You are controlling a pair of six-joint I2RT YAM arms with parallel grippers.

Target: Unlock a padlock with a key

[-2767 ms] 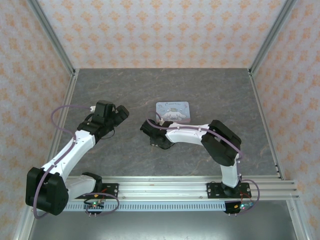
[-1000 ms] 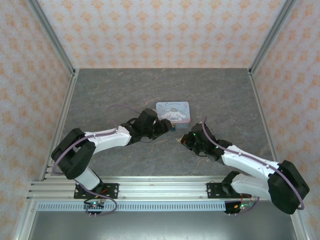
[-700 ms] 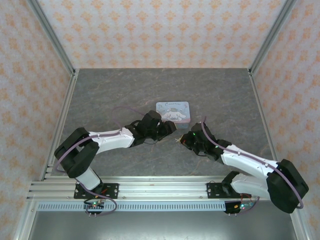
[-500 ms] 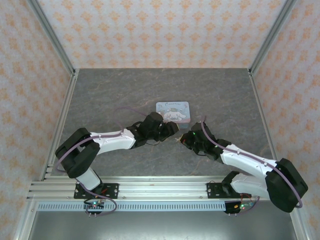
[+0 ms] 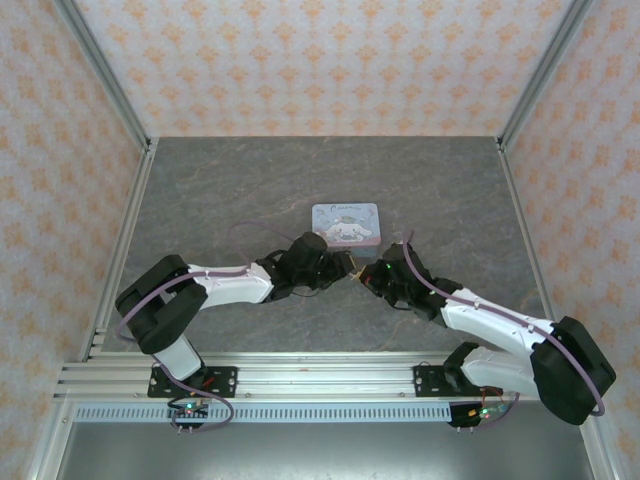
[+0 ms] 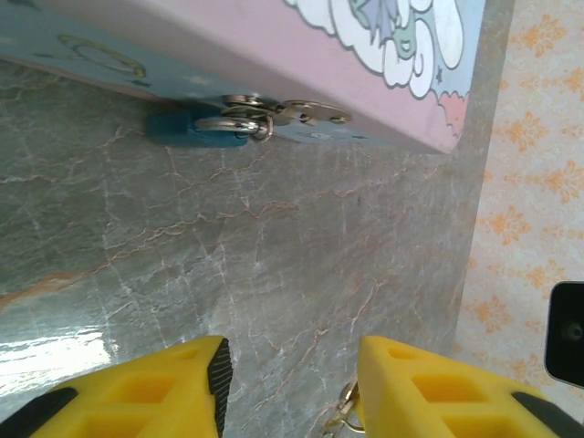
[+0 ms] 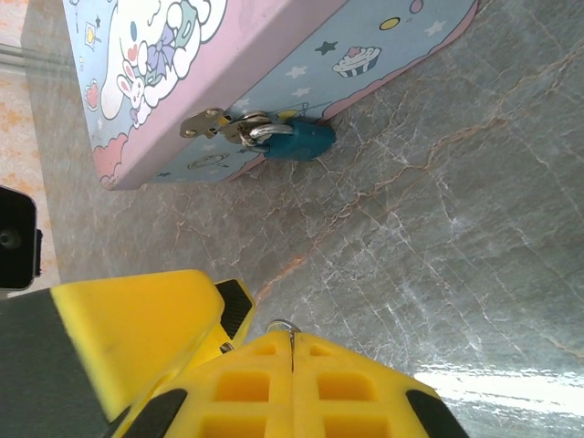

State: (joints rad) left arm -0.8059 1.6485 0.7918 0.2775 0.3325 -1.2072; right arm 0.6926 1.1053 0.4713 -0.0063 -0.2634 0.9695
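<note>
Left pincer (image 6: 292, 365): part-open, gripping nothing, over counter (image 6: 274, 265). Right pincer (image 7: 292, 342): clenched on key (image 7: 283, 326). Padlock (image 7: 299, 141): on tin (image 7: 228, 55) hasp (image 7: 214, 121), counter centre.

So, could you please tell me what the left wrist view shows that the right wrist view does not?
Left wrist: the left end effector, open, with a metal ring by one finger. Right wrist: the right end effector, shut on what looks like the key, and a cupcake print on the tin. Both: the padlock on the tin's hasp, and the table.
</note>
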